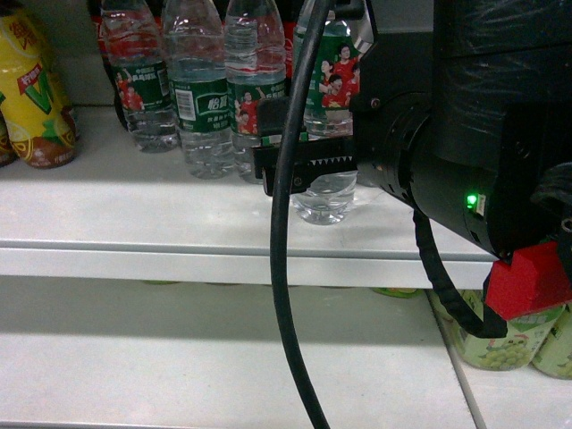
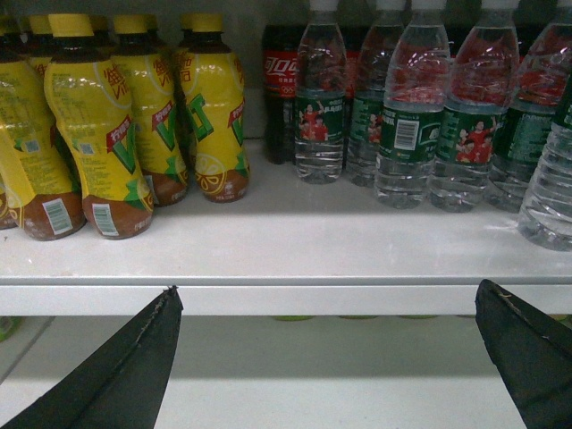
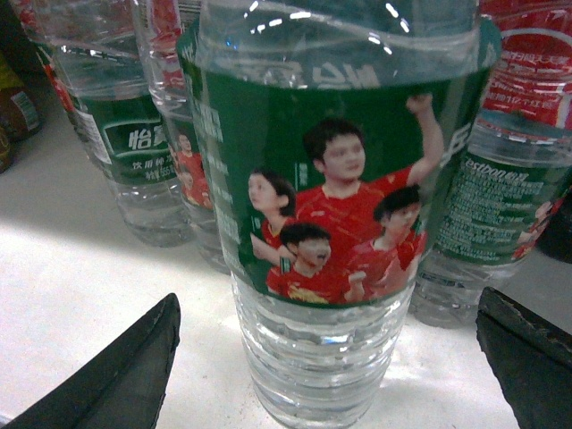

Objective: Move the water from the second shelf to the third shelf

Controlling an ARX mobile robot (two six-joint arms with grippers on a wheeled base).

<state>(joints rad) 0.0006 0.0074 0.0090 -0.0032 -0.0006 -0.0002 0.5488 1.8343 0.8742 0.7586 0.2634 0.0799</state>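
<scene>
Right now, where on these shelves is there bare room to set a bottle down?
The lower shelf is bare left of the green cans. On the upper shelf, only the front strip before the yellow bottles and water bottles is free. Behind that it is crowded.
</scene>
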